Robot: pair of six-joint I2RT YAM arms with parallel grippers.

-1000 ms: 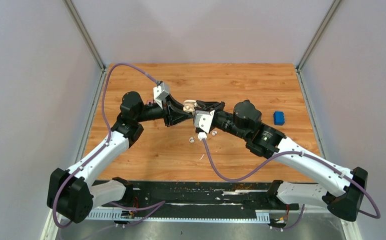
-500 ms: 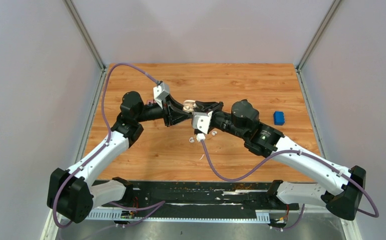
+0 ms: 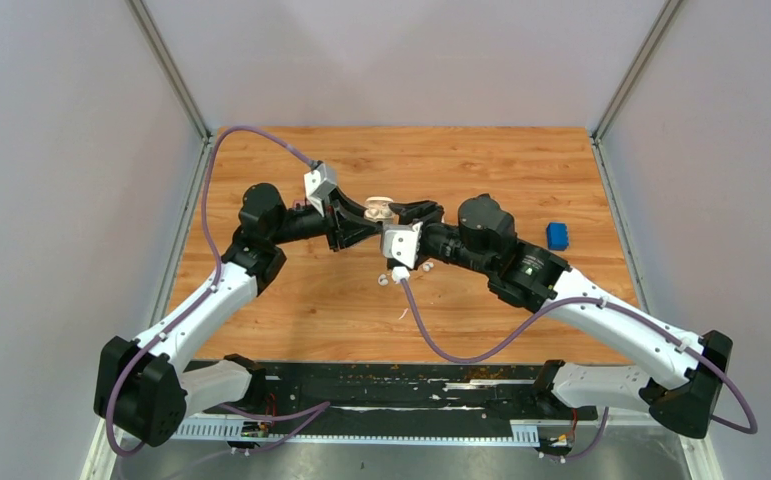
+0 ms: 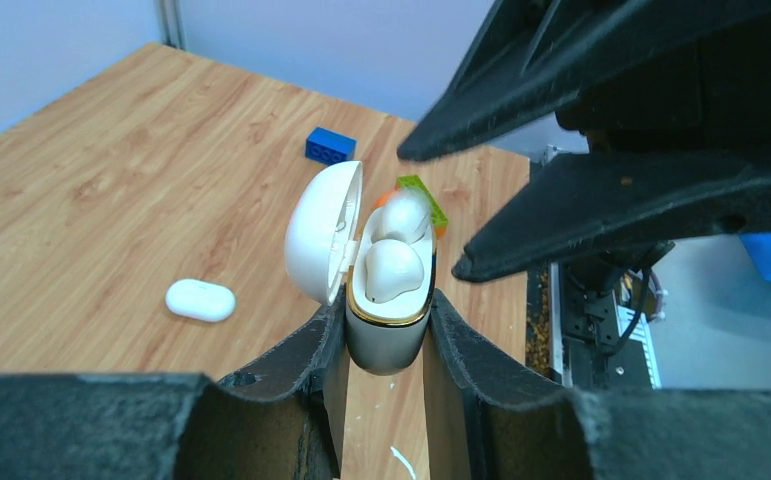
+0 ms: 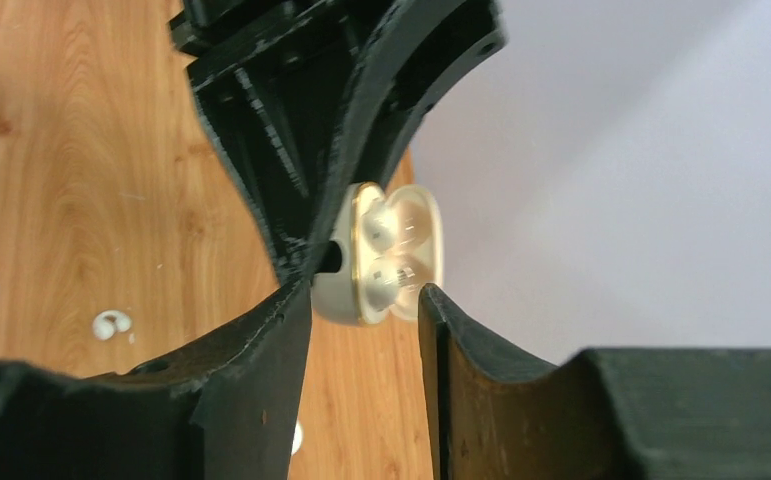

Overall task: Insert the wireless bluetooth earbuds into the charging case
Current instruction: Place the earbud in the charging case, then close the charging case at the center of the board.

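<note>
Earbuds [image 4: 393, 270], two, sit in the wells of the open charging case [image 4: 386, 345], which is clamped by its flanks in the left gripper [image 4: 388, 318] with the lid swung out beyond one fingertip; the right gripper [image 5: 361, 293] stands part spread and empty, its tips just ahead of the case mouth. Seating appears nearly done, and is best finished by holding the case steady, pressing each bud flush, and backing straight out. Left wrist view, unlike the right, shows a blue brick [image 4: 330, 145] far beyond the fingers; right wrist view shows the mouth nearly side-on, centred between its own fingers.
</note>
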